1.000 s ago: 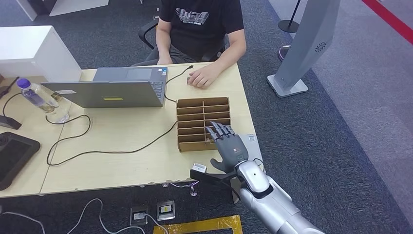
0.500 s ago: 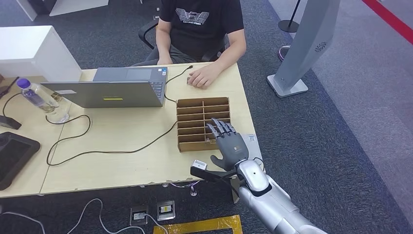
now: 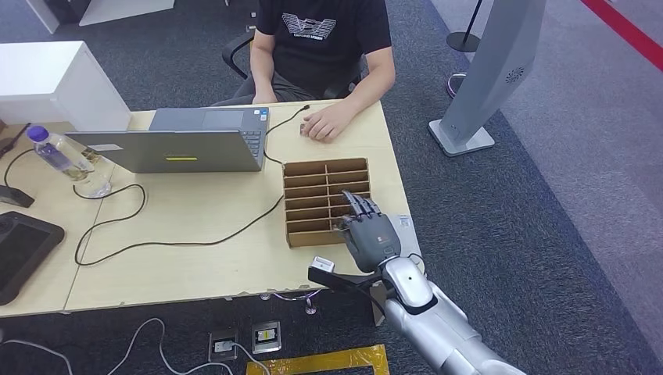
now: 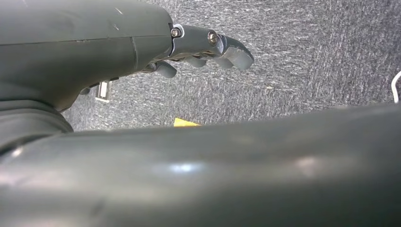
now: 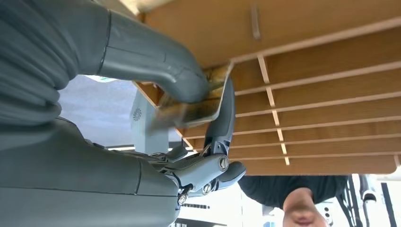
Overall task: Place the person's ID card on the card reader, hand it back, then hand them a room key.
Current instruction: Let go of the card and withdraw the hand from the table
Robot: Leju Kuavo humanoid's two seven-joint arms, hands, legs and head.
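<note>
My right hand (image 3: 370,234) reaches over the near right corner of a brown cardboard divider box (image 3: 313,195) on the desk. In the right wrist view its thumb and a finger pinch a thin pale card (image 5: 189,112) at the box's (image 5: 321,94) edge. Across the desk sits a person in a black shirt (image 3: 324,39), one hand (image 3: 327,123) resting on the tabletop on a small object that I cannot make out. My left hand (image 4: 208,45) hangs above grey carpet, fingers loosely apart, holding nothing.
An open laptop (image 3: 188,144) stands at the back of the desk with a black cable (image 3: 156,238) trailing across it. A water bottle (image 3: 55,152) and a flat black device (image 3: 19,250) sit at the left. A grey kiosk stand (image 3: 485,78) stands on the floor to the right.
My right hand has shifted slightly forward over the box, and its thumb, spread out before, has folded in against the fingers. The person has not moved.
</note>
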